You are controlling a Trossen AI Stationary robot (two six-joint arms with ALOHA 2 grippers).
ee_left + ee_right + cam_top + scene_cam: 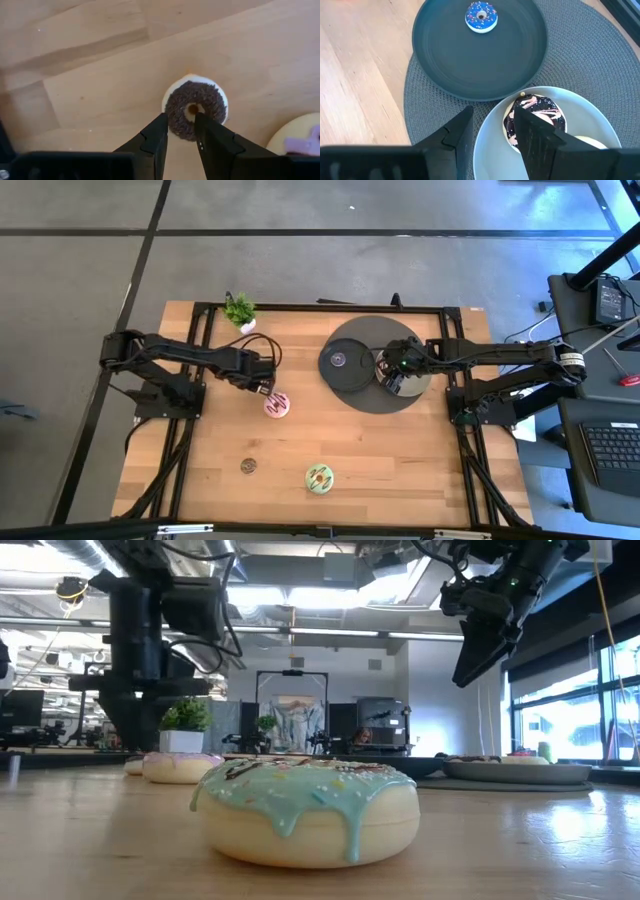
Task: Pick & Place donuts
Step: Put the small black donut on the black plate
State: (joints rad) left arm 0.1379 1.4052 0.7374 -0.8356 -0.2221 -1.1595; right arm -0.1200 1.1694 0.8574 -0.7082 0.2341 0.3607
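My left gripper (265,387) (181,122) is open by a narrow gap, low over a small chocolate-sprinkled donut (195,110) lying flat on the wood. Its fingertips stand either side of the donut's near edge. A pink donut (277,405) (300,142) lies just beside it. My right gripper (390,377) (492,117) is open and raised (480,655) above a white plate (600,115). That plate holds a chocolate donut with pink drizzle (535,117). A blue-iced mini donut (481,16) sits on the dark plate (435,70). A green donut (320,477) (305,805) and a brown mini (248,466) lie near the table's near edge. My left gripper comes at the sprinkled donut from above, pointing down. I cannot tell whether its fingertips (160,131) touch the donut's near rim (182,131). The donut lies flat on the table.
A round grey mat (570,65) lies under both plates at the far right of the table. A small potted plant (240,311) (183,725) stands at the far edge. A black frame (190,420) borders the wooden top. Bare wood lies between the pink and green donuts.
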